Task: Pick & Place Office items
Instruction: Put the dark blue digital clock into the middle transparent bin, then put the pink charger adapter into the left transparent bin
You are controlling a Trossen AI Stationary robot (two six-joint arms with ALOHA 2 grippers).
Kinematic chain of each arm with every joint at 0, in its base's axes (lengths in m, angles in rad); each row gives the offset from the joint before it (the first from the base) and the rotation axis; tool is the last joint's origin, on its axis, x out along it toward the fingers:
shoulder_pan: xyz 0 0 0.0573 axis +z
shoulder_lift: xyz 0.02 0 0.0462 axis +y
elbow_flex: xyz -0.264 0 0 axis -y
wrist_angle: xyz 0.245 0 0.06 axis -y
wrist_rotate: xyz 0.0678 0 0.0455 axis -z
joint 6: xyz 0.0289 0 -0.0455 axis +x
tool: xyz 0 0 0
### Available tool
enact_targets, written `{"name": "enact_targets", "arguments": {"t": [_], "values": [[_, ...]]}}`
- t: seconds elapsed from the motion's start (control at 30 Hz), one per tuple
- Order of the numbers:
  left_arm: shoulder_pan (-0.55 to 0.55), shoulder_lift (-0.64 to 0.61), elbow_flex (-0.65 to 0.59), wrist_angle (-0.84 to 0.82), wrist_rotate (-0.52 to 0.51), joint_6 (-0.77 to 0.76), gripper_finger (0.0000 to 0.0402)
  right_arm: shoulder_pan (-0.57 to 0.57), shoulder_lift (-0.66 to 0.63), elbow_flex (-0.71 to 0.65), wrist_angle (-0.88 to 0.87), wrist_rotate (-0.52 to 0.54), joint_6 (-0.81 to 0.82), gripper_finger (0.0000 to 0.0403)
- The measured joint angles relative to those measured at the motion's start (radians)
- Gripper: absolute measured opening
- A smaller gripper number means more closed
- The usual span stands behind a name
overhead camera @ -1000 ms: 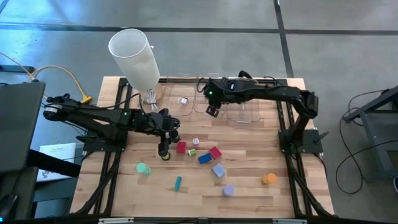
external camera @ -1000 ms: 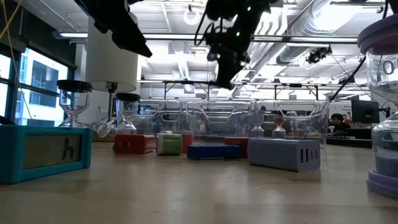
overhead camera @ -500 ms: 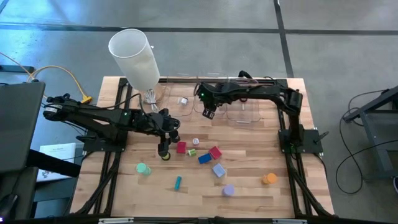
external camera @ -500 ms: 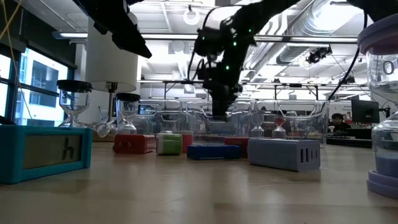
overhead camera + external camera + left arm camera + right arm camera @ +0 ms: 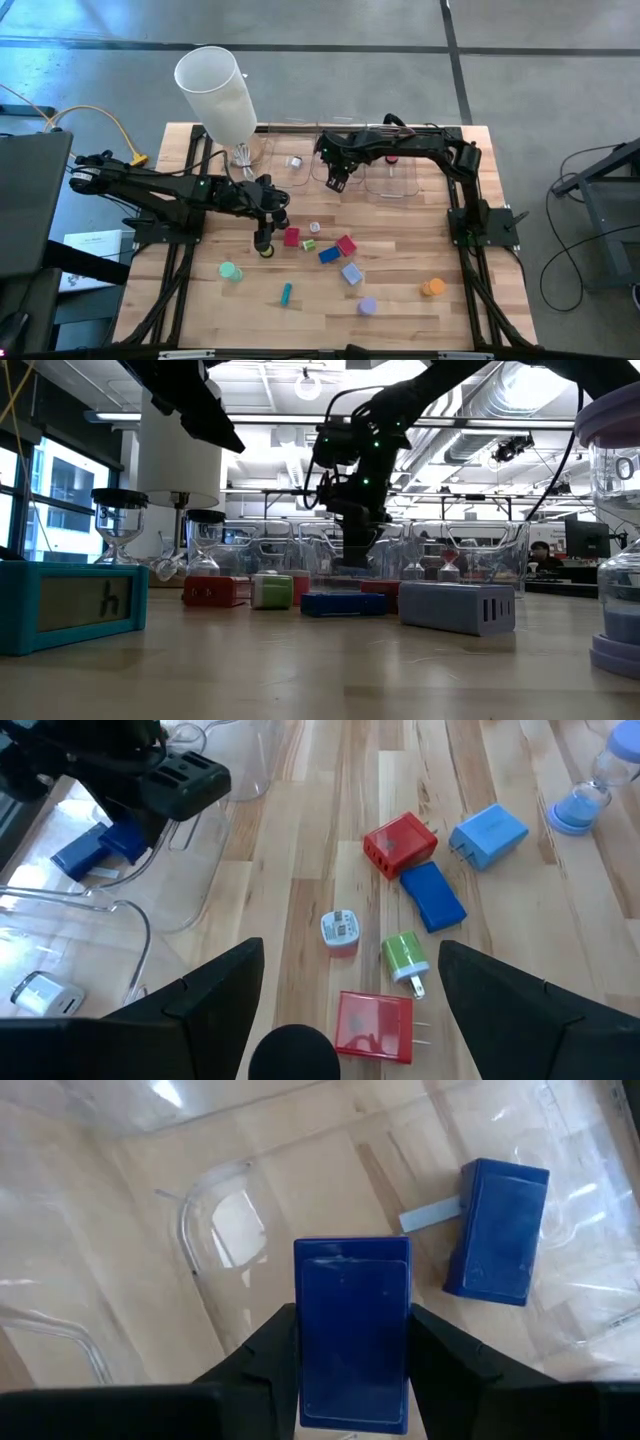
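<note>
Right gripper (image 5: 337,183) hangs over a clear bin (image 5: 345,172) at the desk's far edge, fingers (image 5: 455,1365) clamped on a dark blue block (image 5: 352,1342). A second dark blue block (image 5: 497,1231) lies on that bin's floor. Left gripper (image 5: 265,240) is raised near the desk's centre, fingers (image 5: 520,995) spread wide and holding nothing, just beside a red block (image 5: 291,237). Loose items lie between centre and near edge: a green plug (image 5: 404,958), another red block (image 5: 346,244), a blue block (image 5: 328,255), a lavender block (image 5: 351,273), a teal digital clock, a green roll (image 5: 230,271) and an orange roll (image 5: 432,288). A small white piece (image 5: 295,162), possibly a charger, rests in the neighbouring bin (image 5: 290,160).
</note>
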State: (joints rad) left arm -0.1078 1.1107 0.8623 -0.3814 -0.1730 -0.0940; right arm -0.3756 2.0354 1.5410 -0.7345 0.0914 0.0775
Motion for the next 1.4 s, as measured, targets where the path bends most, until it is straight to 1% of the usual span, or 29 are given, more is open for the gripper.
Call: {"name": "enact_targets", "arguments": {"t": [0.17,0.23,0.4,0.53,0.63,0.83,0.9,1.03,1.2,1.33,1.4], "values": [[0.0,0.0,0.0,0.004,0.0,0.0,0.0294,0.002,0.0,0.0,0.001,0.0,0.004,0.0184],[0.0,0.0,0.0,0.004,0.0,0.0,0.0294,0.002,0.0,0.0,0.002,-0.001,0.004,0.0197],[0.0,0.0,0.0,0.004,0.0,-0.001,0.0294,0.005,0.0,0.0,0.008,0.008,-0.001,0.0204],[0.0,0.0,0.0,0.004,0.0,-0.001,0.0294,0.015,-0.001,0.0,0.045,0.017,-0.002,0.0206],[0.0,0.0,0.0,0.004,0.0,-0.004,0.0294,0.029,-0.009,0.025,0.027,0.079,0.004,0.0207],[0.0,0.0,0.0,0.005,0.0,-0.009,0.0294,0.082,-0.081,0.086,-0.055,0.288,-0.015,0.0207],[0.0,0.0,0.0,0.004,0.0,-0.011,0.0294,0.104,-0.118,0.092,-0.055,0.324,-0.028,0.0207],[0.0,0.0,0.0,0.004,0.0,-0.011,0.0294,0.154,-0.221,0.094,-0.088,0.352,-0.012,0.0208],[0.0,0.0,0.0,0.006,0.0,-0.011,0.0294,0.226,-0.336,0.093,-0.191,0.337,0.071,0.0208],[0.0,0.0,0.0,0.02,0.0,-0.011,0.0294,0.298,-0.405,0.093,-0.363,0.329,0.12,0.0208],[0.0,0.0,0.0,0.026,0.001,-0.011,0.0294,0.333,-0.424,0.091,-0.462,0.328,0.173,0.0208]]}}
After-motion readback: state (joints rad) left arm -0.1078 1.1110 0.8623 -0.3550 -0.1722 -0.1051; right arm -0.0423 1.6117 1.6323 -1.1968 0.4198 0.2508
